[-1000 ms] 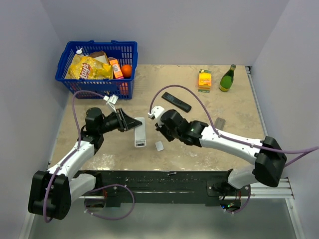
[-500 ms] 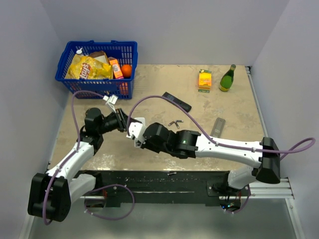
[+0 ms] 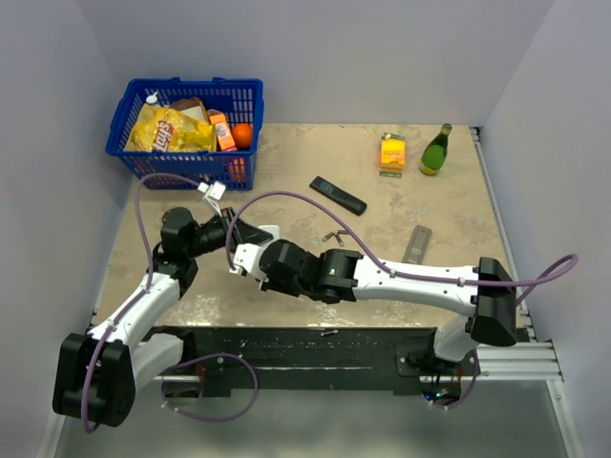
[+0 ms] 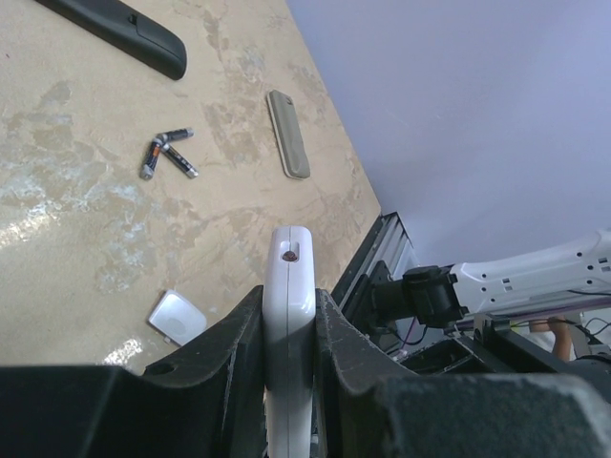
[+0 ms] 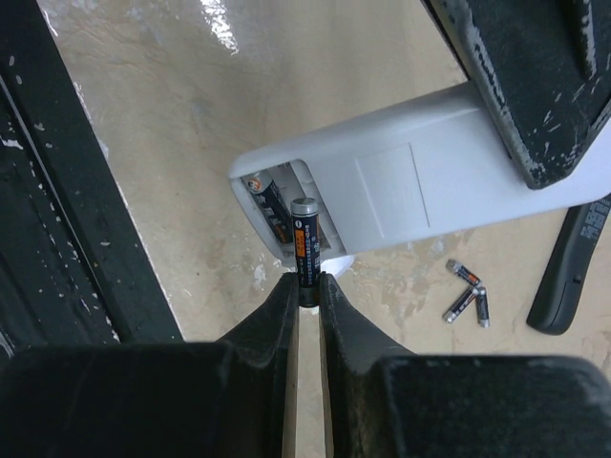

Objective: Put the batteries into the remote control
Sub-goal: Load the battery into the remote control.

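Top external: the left gripper (image 3: 239, 232) and right gripper (image 3: 246, 254) meet left of centre over the surface (image 3: 430, 205). The white remote (image 3: 268, 232) is mostly hidden between them. Three loose batteries (image 3: 334, 236) lie near, with a black remote (image 3: 337, 195) beyond them.

Left wrist: the left gripper is clamped on the white remote's broad faces, holding it on edge above the surface. The loose batteries lie beyond it, close together.

Right wrist: the right gripper, nearly closed, pinches one battery (image 5: 305, 243) by its lower end. The battery's upper end is at the white remote's open compartment (image 5: 286, 205), where a second battery (image 5: 263, 191) lies.
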